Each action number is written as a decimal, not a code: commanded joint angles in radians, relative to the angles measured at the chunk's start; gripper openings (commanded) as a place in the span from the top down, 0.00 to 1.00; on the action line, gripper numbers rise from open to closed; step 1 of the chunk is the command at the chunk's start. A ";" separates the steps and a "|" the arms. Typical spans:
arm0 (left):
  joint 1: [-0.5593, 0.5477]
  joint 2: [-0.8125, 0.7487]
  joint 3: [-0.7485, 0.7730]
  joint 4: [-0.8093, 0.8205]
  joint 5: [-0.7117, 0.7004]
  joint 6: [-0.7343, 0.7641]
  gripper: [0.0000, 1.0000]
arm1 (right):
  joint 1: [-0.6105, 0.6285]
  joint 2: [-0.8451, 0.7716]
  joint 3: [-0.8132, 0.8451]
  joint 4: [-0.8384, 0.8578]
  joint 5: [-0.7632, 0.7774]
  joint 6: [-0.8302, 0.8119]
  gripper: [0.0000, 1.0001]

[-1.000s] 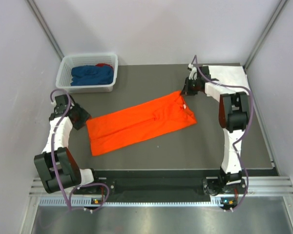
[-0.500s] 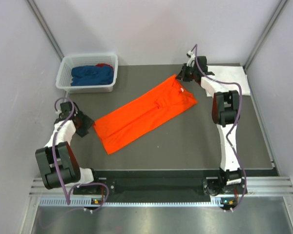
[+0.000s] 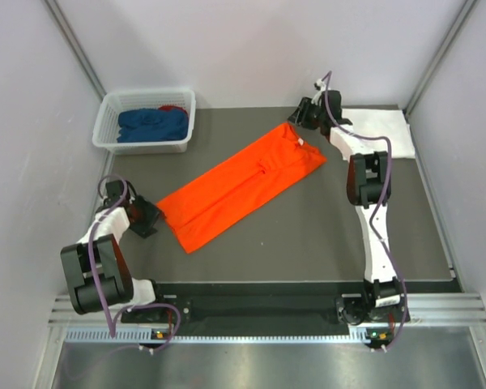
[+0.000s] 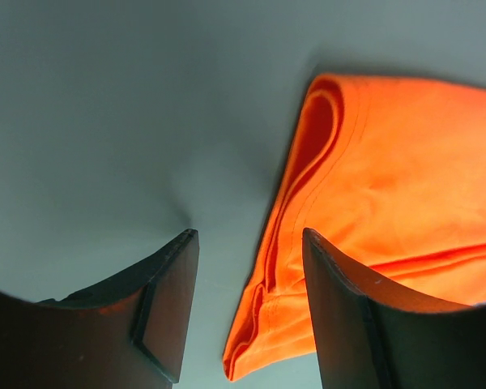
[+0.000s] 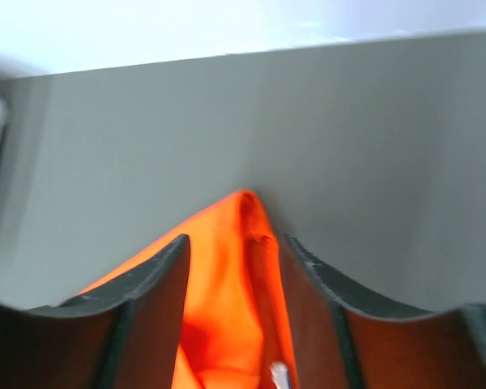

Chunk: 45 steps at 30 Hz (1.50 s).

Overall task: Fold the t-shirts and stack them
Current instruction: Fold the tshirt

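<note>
Top external:
- Orange t-shirt (image 3: 243,188), folded into 1 long strip, lies diagonally on the dark table (image 3: 324,243), low end near left, high end far right.
- Left gripper (image 3: 151,217) sits at the strip's near-left corner, low on the table.
- Right gripper (image 3: 300,123) is at the far-right end of the strip.
- White t-shirt (image 3: 381,128) lies flat at the far right corner, just beyond the right arm.
- White basket (image 3: 105,134) stands far left and holds the dark blue t-shirt (image 3: 152,123) with the red t-shirt (image 3: 176,108) behind it.

Left wrist:
- Left gripper (image 4: 249,237): jaws partly apart. The orange hem corner (image 4: 364,186) lies in the gap and past the right-hand finger, not pinched.

Right wrist:
- Right gripper (image 5: 235,241): jaws partly apart, straddling the pointed end of the orange cloth (image 5: 227,284), which lies on the table between them.
</note>
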 commanded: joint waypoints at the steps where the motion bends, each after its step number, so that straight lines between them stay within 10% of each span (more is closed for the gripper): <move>1: -0.002 -0.051 -0.034 0.040 0.046 -0.020 0.41 | -0.004 -0.172 -0.033 -0.038 0.135 0.013 0.50; 5: -0.028 -0.100 -0.052 0.000 0.000 -0.026 0.41 | -0.031 -0.285 -0.085 -0.199 0.209 0.068 0.36; 17: -0.195 -0.259 -0.094 -0.111 -0.080 -0.100 0.41 | -0.070 -0.663 -0.711 -0.264 0.341 0.323 0.43; 40: -0.345 -0.269 -0.150 -0.144 -0.213 -0.189 0.46 | -0.073 -0.546 -0.849 -0.109 0.357 0.429 0.57; 45: -0.348 -0.295 -0.105 -0.156 -0.189 -0.148 0.46 | -0.077 -0.508 -0.823 -0.104 0.377 0.392 0.76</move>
